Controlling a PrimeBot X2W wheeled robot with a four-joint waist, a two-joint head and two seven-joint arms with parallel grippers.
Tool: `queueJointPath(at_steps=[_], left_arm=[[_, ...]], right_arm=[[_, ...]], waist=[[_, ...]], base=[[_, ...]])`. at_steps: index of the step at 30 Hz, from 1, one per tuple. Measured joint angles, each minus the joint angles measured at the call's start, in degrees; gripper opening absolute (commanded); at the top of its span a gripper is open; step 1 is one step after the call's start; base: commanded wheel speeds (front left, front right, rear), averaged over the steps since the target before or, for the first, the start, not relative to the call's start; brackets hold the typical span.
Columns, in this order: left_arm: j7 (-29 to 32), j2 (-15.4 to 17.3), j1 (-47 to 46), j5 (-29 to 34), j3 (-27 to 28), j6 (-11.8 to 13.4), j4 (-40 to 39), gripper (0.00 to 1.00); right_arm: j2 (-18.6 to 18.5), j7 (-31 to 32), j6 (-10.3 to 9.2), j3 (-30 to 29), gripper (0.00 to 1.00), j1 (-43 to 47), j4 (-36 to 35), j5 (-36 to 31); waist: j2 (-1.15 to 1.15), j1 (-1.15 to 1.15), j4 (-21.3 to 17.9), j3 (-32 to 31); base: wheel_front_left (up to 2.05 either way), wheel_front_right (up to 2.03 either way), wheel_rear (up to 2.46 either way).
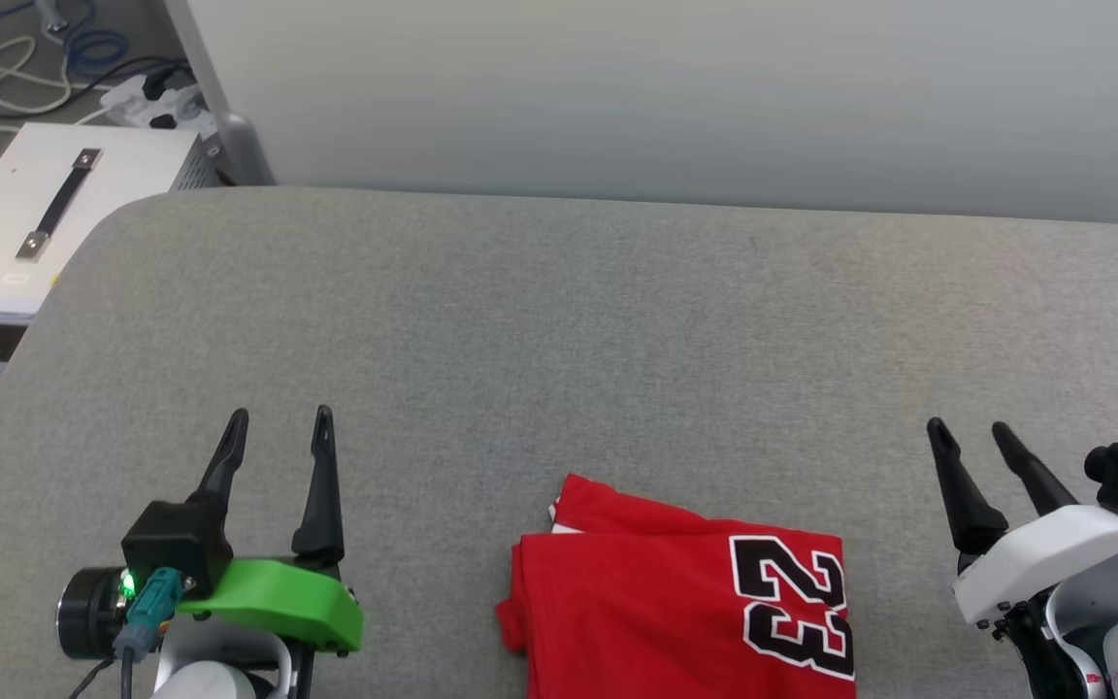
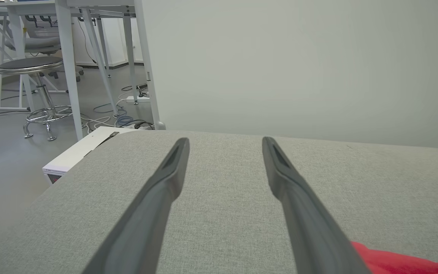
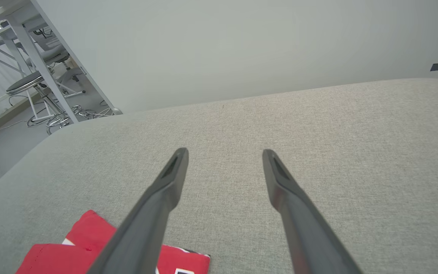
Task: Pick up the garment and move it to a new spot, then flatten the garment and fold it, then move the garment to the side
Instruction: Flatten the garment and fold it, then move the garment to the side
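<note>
The garment (image 1: 656, 592), a red jersey folded into a compact rectangle with black white-outlined "23" showing on top, lies at the near middle of the grey padded surface (image 1: 559, 320). My left gripper (image 1: 279, 422) hovers open to its left, fingers apart and empty. To the garment's right, my right gripper (image 1: 969, 431) is open too, holding nothing. A red corner of the garment (image 2: 401, 262) shows at the lower right of the left wrist view behind my left gripper (image 2: 224, 142). In the right wrist view the garment (image 3: 86, 245) lies lower left of my right gripper (image 3: 224, 153).
A white box with a dark handle (image 1: 45, 218) stands off the surface's far left corner, with cables and a power strip (image 1: 147, 97) on the floor behind it. A pale wall (image 1: 714, 97) runs along the far edge. A stool (image 2: 32, 76) and table legs stand beyond.
</note>
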Motion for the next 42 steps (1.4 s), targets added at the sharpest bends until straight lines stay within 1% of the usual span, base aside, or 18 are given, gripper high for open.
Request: queueJointPath(at_steps=[3, 5, 10, 13, 19, 25, 33, 42], left_arm=[[-0.01, -0.02, 1.37, -0.15, 0.64, -0.02, 0.45, 1.00], [-0.01, -0.03, 2.04, -0.15, 1.00, -0.13, 0.78, 1.00], [-0.07, -0.18, 3.10, -0.05, 1.70, -0.48, 1.77, 1.00], [-0.07, -0.44, 3.25, 0.27, 1.87, -1.16, 2.24, 1.00], [-0.07, -1.57, 4.33, 1.07, 2.09, -2.55, 3.20, 1.00], [-0.07, -2.30, 5.14, 1.07, 2.01, -3.86, 4.52, 1.00], [-0.07, -3.43, 5.15, 1.59, 2.36, -4.85, 5.61, 1.00], [-0.07, -3.57, 5.13, 2.22, 3.82, -4.98, 5.59, 1.00]], right_arm=[[1.10, -1.47, 0.00, -1.94, 1.00, 0.54, -2.11, -4.91], [1.38, -2.94, 0.00, -2.20, 1.00, 1.37, -3.88, -7.54], [1.97, -4.69, 0.00, -2.49, 1.00, 3.51, -8.32, -11.21], [2.40, -4.78, 0.00, -2.65, 1.00, 4.77, -10.58, -12.62], [3.71, -4.37, 0.00, -2.94, 1.00, 8.29, -14.32, -14.27], [4.85, -3.79, 0.00, -2.88, 1.00, 10.06, -16.38, -15.60], [5.15, -3.33, 0.00, -2.42, 1.00, 10.23, -16.86, -15.75], [5.13, -2.45, 0.00, -3.31, 1.00, 10.24, -16.84, -15.44]], waist=[[0.00, 0.00, -1.19, -0.99], [0.00, 0.00, -1.86, -1.63], [0.00, 0.00, -3.64, -3.05], [0.00, 0.00, -4.42, -3.60], [0.00, 0.00, -5.22, -4.03], [0.00, 0.00, -5.80, -3.82], [0.00, 0.00, -5.92, -3.19], [0.00, 0.00, -5.44, -2.59]], base=[[0.00, 0.00, 0.00], [0.00, 0.00, 0.00], [0.00, 0.00, 0.00], [0.00, 0.00, 0.00], [0.00, 0.00, 0.00], [0.00, 0.00, 0.00], [0.00, 0.00, 0.00], [0.00, 0.00, 0.00]])
